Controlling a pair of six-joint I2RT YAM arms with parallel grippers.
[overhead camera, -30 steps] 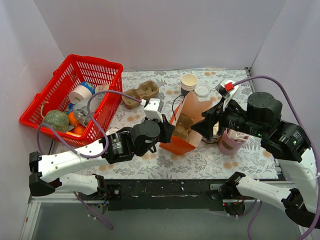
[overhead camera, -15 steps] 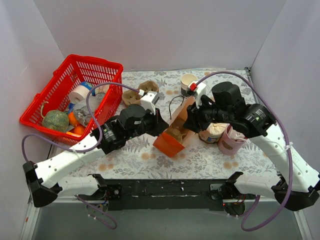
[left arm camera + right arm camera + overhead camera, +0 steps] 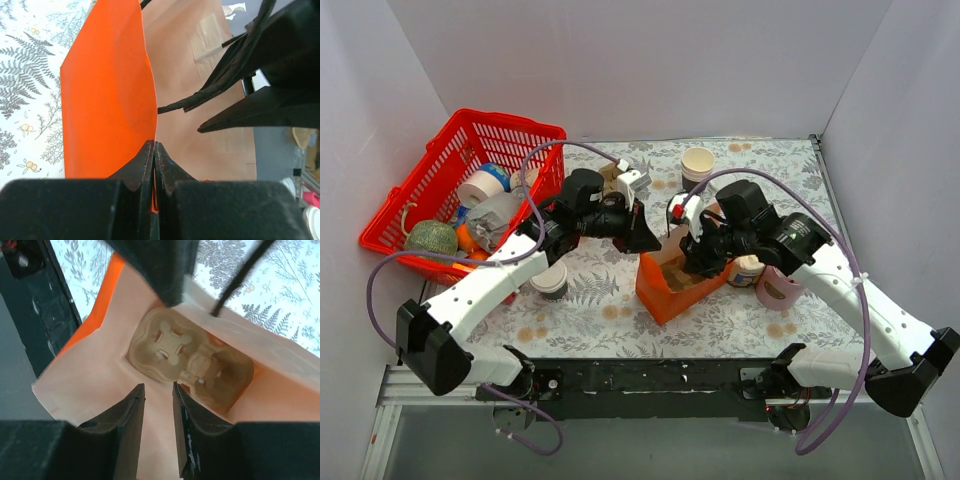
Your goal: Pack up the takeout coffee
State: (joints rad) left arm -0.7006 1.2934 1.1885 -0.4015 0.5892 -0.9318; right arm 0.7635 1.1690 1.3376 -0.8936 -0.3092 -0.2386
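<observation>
The takeout coffee point(image 3: 551, 280), white lid over a dark body, stands on the table left of the orange paper bag point(image 3: 665, 288), apart from both grippers. My left gripper point(image 3: 647, 242) is shut on the bag's left rim, the jaws pinching the orange wall point(image 3: 107, 100) at the fingertips point(image 3: 154, 146). My right gripper point(image 3: 694, 266) is open and empty, reaching down into the bag's mouth. In the right wrist view its jaws point(image 3: 159, 390) hang above a pulp cup carrier point(image 3: 187, 365) lying on the bag's floor.
A lidless cream cup point(image 3: 698, 161) stands at the back. A pink cup point(image 3: 780, 291) and a small lidded cup point(image 3: 750, 269) sit right of the bag under my right arm. A red basket point(image 3: 535, 135) with groceries stands at the left.
Both arms have shifted above the table's middle. The left gripper kept hold of the bag's rim and uncovered the lidded cup. The right gripper has gone into the bag's mouth.
</observation>
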